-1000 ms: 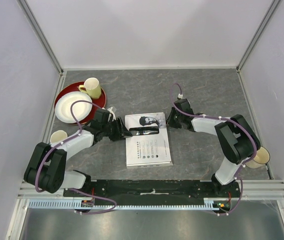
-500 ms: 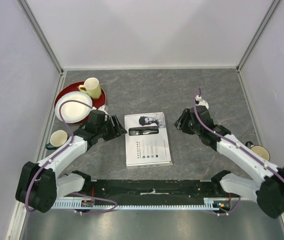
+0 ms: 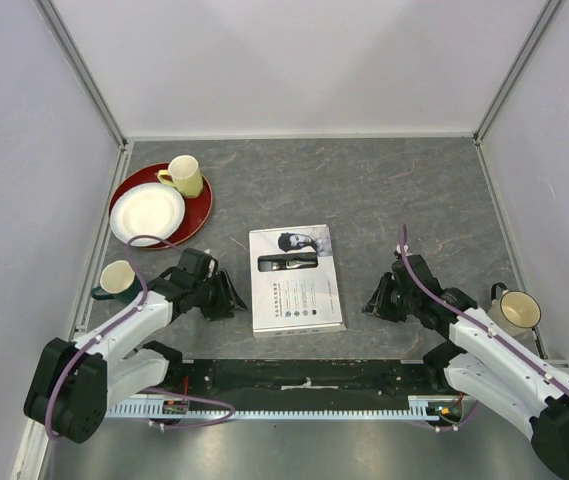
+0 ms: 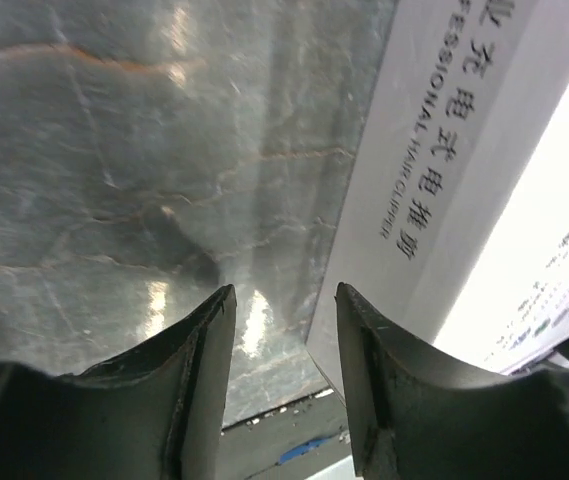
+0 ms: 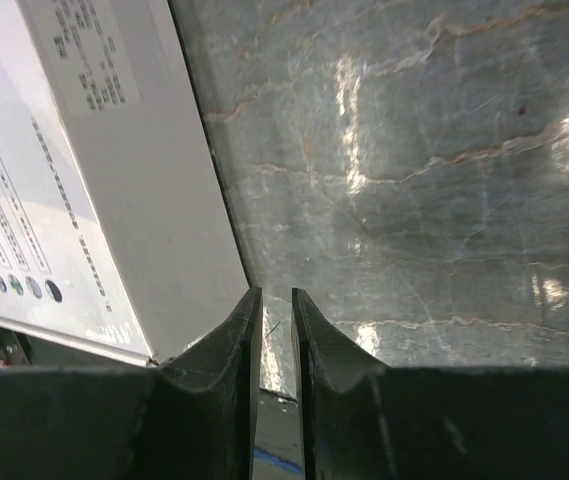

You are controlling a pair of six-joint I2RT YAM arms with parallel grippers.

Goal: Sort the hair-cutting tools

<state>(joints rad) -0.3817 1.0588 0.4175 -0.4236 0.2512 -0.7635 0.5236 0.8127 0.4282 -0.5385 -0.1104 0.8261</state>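
Observation:
A closed white cardboard box [image 3: 299, 295] with a printed picture of a clipper lies flat mid-table. The clipper, comb attachments, cord and brush are out of view. My left gripper [image 3: 232, 297] sits low by the box's near left side, open and empty. In the left wrist view [image 4: 284, 290] its fingers point at the table beside the box's side wall [image 4: 444, 180]. My right gripper [image 3: 372, 303] sits right of the box's near right corner. In the right wrist view [image 5: 272, 292] its jaws stand almost together, holding nothing, with the box [image 5: 114, 150] to their left.
A red tray [image 3: 202, 205] at the back left holds a white plate [image 3: 147, 213] and a yellow mug [image 3: 186, 175]. A cup [image 3: 117, 277] stands by the left wall. Another mug [image 3: 519, 310] stands at the right edge. The black base rail [image 3: 304, 375] runs along the front.
Both arms have drawn back from the box's far corners toward the near edge. The left gripper now lies at the box's near left, the right at its near right. The box has not moved.

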